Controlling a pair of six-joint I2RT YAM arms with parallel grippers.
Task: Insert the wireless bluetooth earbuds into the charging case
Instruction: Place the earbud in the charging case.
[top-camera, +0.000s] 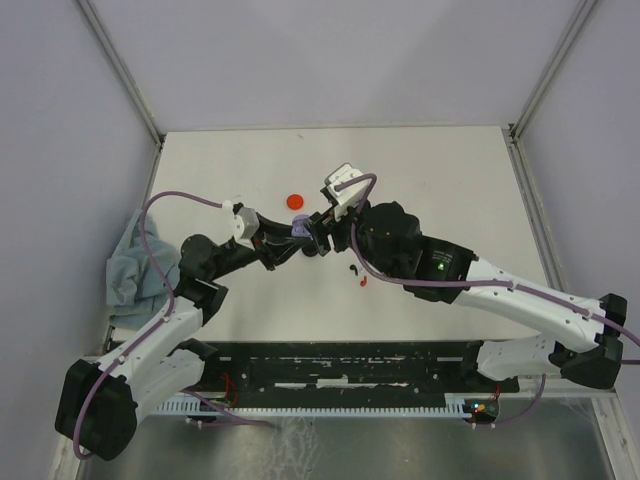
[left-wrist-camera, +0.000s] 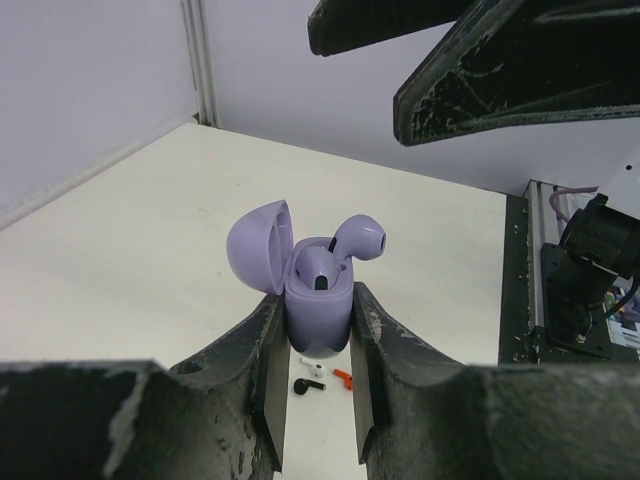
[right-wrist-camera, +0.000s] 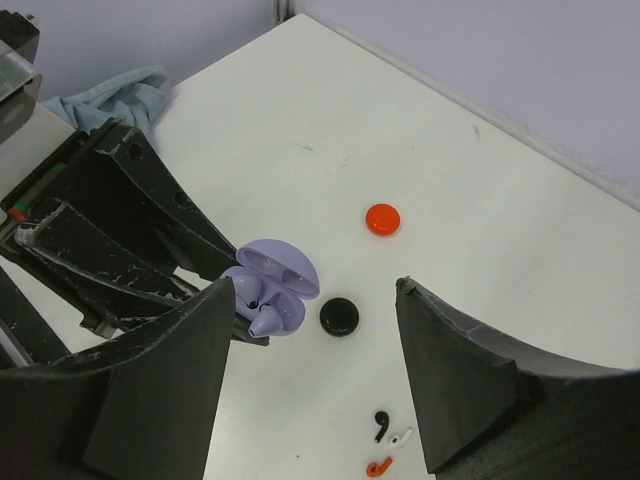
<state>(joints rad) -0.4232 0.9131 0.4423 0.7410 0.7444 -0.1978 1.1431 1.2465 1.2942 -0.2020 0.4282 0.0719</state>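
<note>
loose earbuds: three tiny stemmed plastic pieces lie close together on the white table (top-camera: 430, 170), nearest the arm bases: black earbud (right-wrist-camera: 381, 424), white earbud (right-wrist-camera: 402, 437), red earbud (right-wrist-camera: 377, 466). All are apart from the case.
left gripper (left-wrist-camera: 318, 300): jaws closed on the lavender plastic charging case (left-wrist-camera: 320, 325), pinching its lower body from both sides. The case is upright.
case contact with table: none, held well above it.
domed lid (left-wrist-camera: 262, 245): hinged open, tipped back to one side.
seated lavender earbud (left-wrist-camera: 318, 268): sits low in its well inside the case.
raised lavender earbud (left-wrist-camera: 358, 238): stem is in the case, rounded head is above the rim and leaning away from the lid.
right gripper (right-wrist-camera: 312, 285): jaws spread wide with nothing between them, hanging over the case.
black round disc (right-wrist-camera: 339, 316): on the table just beside the case.
red round disc (right-wrist-camera: 382, 219): farther out, apart from the black one.
crumpled grey-blue cloth (top-camera: 130, 270): at the table's left edge, beside the left arm.
</note>
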